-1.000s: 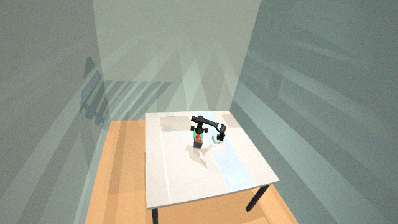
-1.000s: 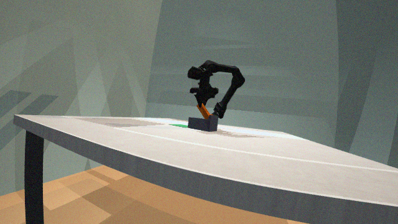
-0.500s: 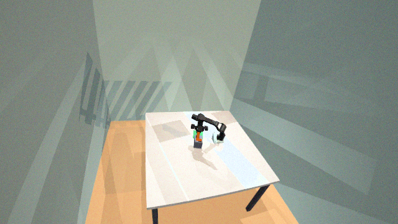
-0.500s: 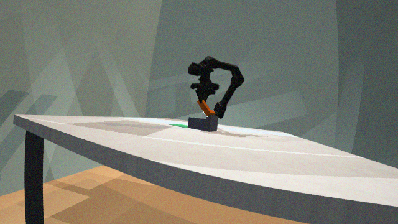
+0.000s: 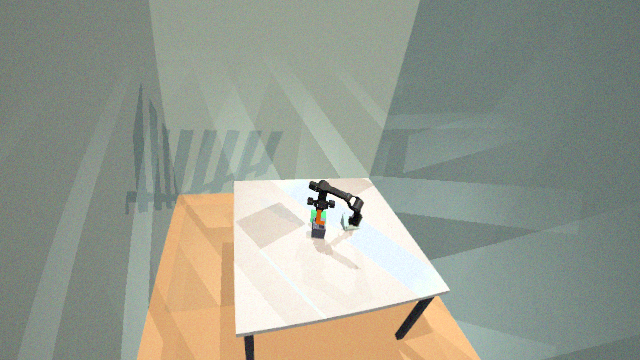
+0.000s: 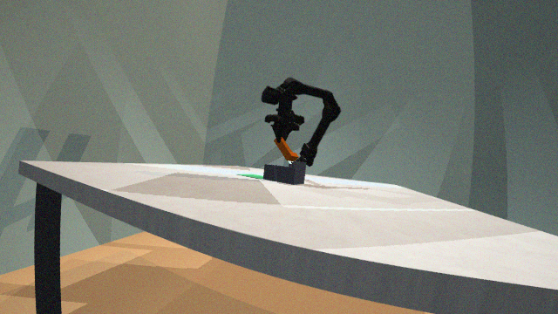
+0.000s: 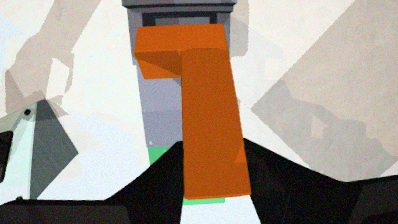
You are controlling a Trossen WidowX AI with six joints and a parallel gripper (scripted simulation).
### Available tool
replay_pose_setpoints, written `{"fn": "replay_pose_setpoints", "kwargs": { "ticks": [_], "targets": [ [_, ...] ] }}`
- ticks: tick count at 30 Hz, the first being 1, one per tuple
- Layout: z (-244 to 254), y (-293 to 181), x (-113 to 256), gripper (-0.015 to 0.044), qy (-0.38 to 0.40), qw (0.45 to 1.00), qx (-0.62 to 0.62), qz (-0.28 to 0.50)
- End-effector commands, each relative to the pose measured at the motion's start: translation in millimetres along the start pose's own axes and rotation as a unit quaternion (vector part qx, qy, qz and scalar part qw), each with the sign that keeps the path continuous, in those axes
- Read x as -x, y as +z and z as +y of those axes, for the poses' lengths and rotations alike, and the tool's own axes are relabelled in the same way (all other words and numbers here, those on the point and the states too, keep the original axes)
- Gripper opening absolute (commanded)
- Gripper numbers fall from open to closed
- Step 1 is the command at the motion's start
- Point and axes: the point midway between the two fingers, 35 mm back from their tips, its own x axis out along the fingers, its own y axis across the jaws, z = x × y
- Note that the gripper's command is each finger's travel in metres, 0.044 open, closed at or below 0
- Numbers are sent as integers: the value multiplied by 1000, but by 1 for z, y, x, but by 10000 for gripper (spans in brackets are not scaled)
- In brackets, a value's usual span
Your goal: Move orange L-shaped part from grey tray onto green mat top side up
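The orange L-shaped part (image 5: pixel 320 218) (image 6: pixel 286 149) (image 7: pixel 210 120) hangs steeply tilted above the grey tray (image 5: pixel 318 233) (image 6: pixel 279 174) (image 7: pixel 160 110), its L-shaped end lowest. My gripper (image 5: pixel 320 209) (image 6: pixel 279 139) (image 7: pixel 211 147) is shut on the part's straight end, one black finger on each side. In the exterior view the L-shaped end is just above the tray's top; I cannot tell whether it clears it fully. The green mat (image 5: pixel 314 214) (image 6: pixel 250 176) (image 7: pixel 157 154) lies beside the tray, partly hidden by the part and fingers in the wrist view.
The arm's base (image 5: pixel 355 220) (image 6: pixel 309 154) stands close beside the tray, with a pale angular plate (image 5: pixel 345 223) (image 7: pixel 52 150) next to it. All stand on the pale table (image 5: pixel 280 280) (image 6: pixel 218 222), with shadows across its top.
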Motion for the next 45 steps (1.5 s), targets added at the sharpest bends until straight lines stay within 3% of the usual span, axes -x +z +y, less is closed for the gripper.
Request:
{"fn": "replay_pose_setpoints", "kwargs": {
  "ticks": [1, 25, 45],
  "targets": [
    [3, -21, -2, 0, 3, 1000, -4, 0],
    [17, -152, -1, 0, 2, 1000, -4, 4],
    [17, -153, -23, 0, 2, 1000, -4, 4]
  ]
}}
